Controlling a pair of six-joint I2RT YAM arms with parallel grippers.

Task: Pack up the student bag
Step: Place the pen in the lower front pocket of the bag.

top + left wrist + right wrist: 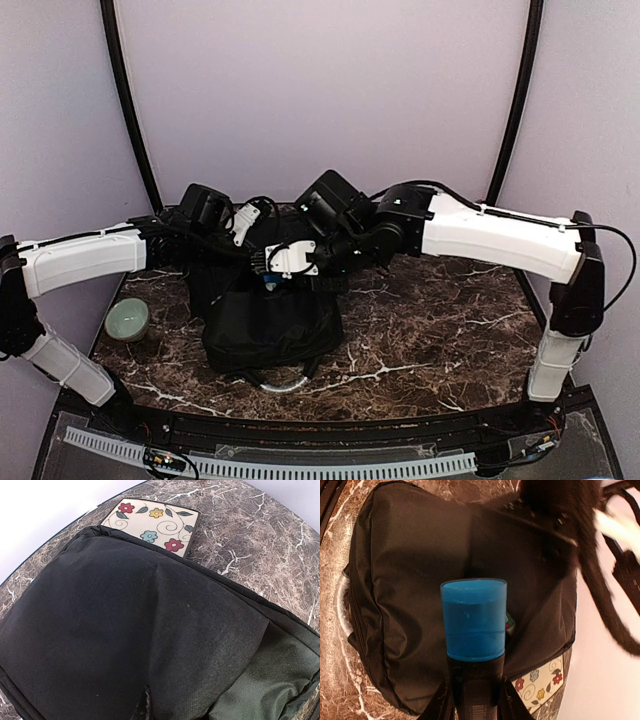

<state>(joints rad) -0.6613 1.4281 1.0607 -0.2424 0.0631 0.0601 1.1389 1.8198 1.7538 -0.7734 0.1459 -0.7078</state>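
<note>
The dark marble table (440,330) is carrying the student bag (270,325) at its middle, with bare marble stretching right. A green bowl (128,320) is sitting left of it. Above the bag, the right gripper (474,700) is clamping a blue-capped cylinder (473,620). Whether the left gripper (240,228) is open, I cannot tell. A floral tile (155,522) is peeking from under the bag's far edge. Lavender walls (320,90) are closing in behind.

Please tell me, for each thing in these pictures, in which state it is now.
student bag: lying flat on the table, opening not clearly visible.
blue-capped cylinder: held above the bag.
right gripper: shut on the blue-capped cylinder.
left gripper: at the bag, open or shut unclear.
green bowl: upright, apparently empty.
flowered tile: flat, partly hidden by the bag.
</note>
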